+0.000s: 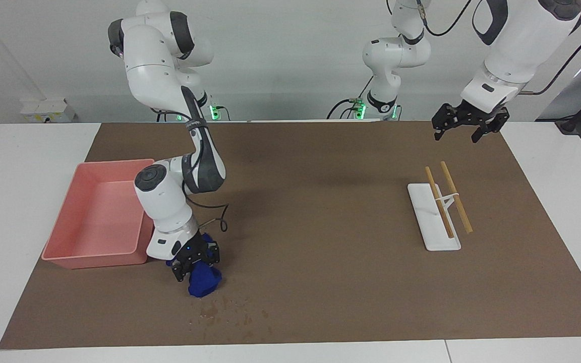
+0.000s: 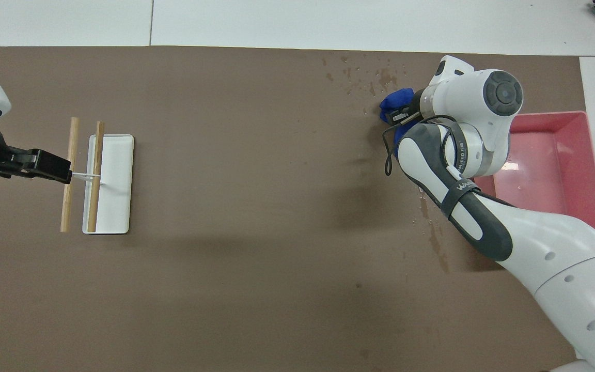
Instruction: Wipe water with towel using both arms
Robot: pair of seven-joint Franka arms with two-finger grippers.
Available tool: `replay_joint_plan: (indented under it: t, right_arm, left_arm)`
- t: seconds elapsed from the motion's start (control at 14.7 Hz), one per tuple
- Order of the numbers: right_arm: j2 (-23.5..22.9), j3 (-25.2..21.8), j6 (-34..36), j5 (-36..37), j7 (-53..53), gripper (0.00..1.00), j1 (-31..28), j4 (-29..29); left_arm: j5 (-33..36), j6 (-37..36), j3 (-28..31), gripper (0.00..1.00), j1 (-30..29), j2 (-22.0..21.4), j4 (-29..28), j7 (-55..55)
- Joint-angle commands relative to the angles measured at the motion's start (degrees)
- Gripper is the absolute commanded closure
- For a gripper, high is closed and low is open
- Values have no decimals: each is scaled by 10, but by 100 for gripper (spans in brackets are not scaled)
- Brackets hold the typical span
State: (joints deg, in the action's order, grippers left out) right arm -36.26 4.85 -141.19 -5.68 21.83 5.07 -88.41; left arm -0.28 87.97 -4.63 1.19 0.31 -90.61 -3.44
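Item: blue towel [image 1: 204, 283], bunched into a soft wad, clamped between the closed fingertips of the right gripper [image 1: 195, 262] and pressed to the brown mat [image 1: 321, 227] just beside the corner of the pink tray [image 1: 94, 214] that lies farthest from the robots. Wet patch: scattered water droplets [image 1: 230, 310] are seen on the mat farther from the robots than the tray, just past the towel toward the mat's edge; a fainter damp streak [image 2: 434, 232] is noted in the overhead view beside the tray, nearer to the robots. Step in hand, as judged: the spill is being wiped and is only partly covered, since the droplets lie just outside the wad. For a clean result, the towel is best kept flat against the mat under light downward pressure and drawn in slow overlapping strokes away from the tray across the droplets, so that water is absorbed rather than pushed outward; the grip is to be kept firm so the cloth is not dragged out. Risk noted: the wrist sits close to the tray wall and could nudge it on a return stroke. Left gripper [image 1: 470, 123]: fingers apart, empty, held in the air well apart from the tray, over the mat near the white stand [image 1: 429, 229] with two wooden sticks [image 1: 456, 196]; the arm is waiting.
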Motion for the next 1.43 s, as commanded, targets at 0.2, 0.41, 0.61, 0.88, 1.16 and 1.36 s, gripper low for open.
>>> replay_joint_plan:
  t: [0.2, 0.41, 0.61, 0.88, 1.16, 1.36]
  right_arm:
    - [28, 5, 158, -8, 7, 100, -7, 63]
    - [71, 4, 234, -6, 5, 100, -5, 63]
    - [115, -5, 335, 4, 3, 100, -9, 64]
    - [185, -8, 455, 22, 25, 100, -58, 64]
    - [224, -9, 506, 42, 115, 100, -108, 62]
    - [229, -8, 515, 45, 110, 100, -100, 60]
  left_arm:
    - [-6, 21, -3, 0, -8, -28, -30, -8]
    - [-6, 23, -3, 0, -8, -28, -30, -9]
    - [-6, 19, -3, 0, -8, -28, -30, -8]
    - [-6, 19, -3, 0, -8, -29, -30, -8]
    - [-6, 19, -3, 0, -8, -28, -30, -9]
    - [-6, 19, -3, 0, -8, -29, -30, -9]
